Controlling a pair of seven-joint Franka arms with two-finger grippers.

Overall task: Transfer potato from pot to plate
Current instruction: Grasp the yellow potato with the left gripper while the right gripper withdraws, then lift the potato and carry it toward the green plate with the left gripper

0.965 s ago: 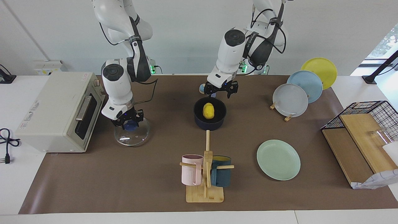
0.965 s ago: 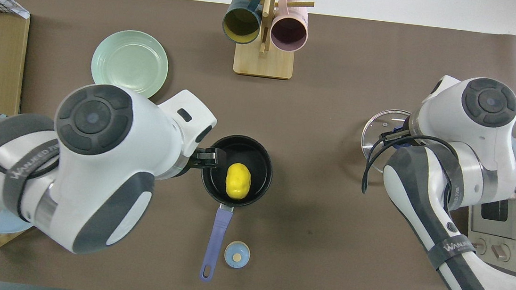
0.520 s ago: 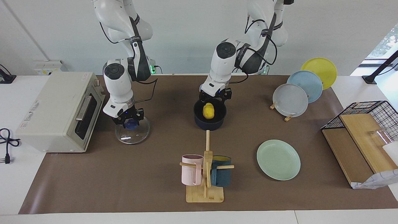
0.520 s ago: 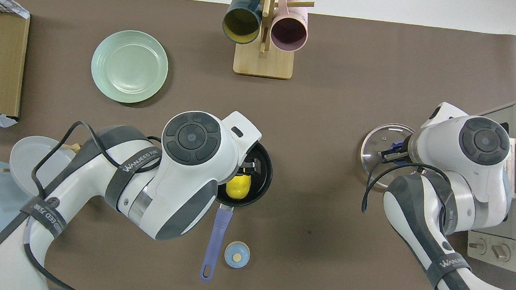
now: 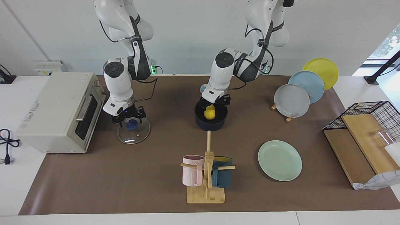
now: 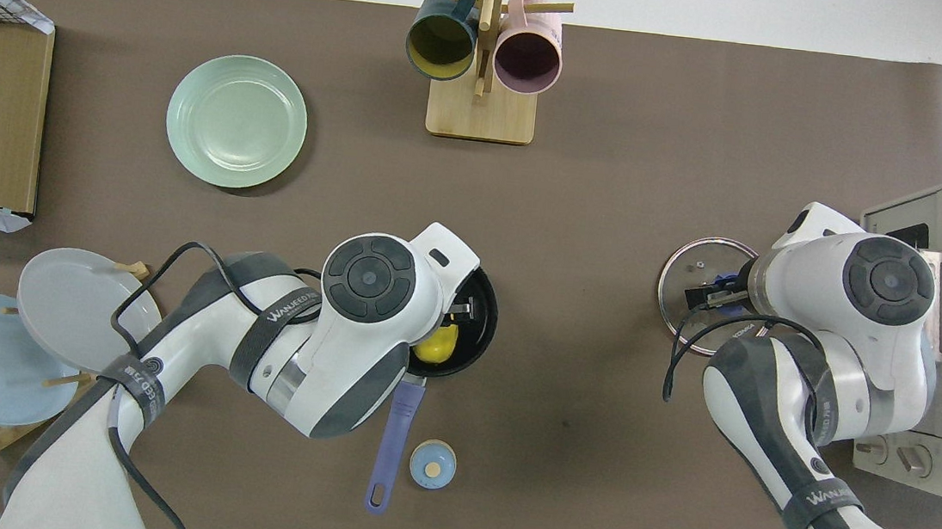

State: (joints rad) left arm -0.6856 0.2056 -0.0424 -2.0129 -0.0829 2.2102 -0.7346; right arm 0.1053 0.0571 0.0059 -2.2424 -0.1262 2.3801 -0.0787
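While the potato (image 5: 209,112) lies in the pot (image 5: 211,122) at mid-table, the left gripper (image 5: 215,102) is lowered into the pot mouth at the potato's 12 o'clock edge as the facing view shows it, fingers spread, nothing gripped. From the pot, the plate (image 5: 280,160) sits bare at 4 o'clock in that view, well apart. Over the glass lid (image 5: 133,133) beside the oven (image 5: 59,111), the right gripper (image 5: 129,119) hangs at the blue knob, fingers apart.
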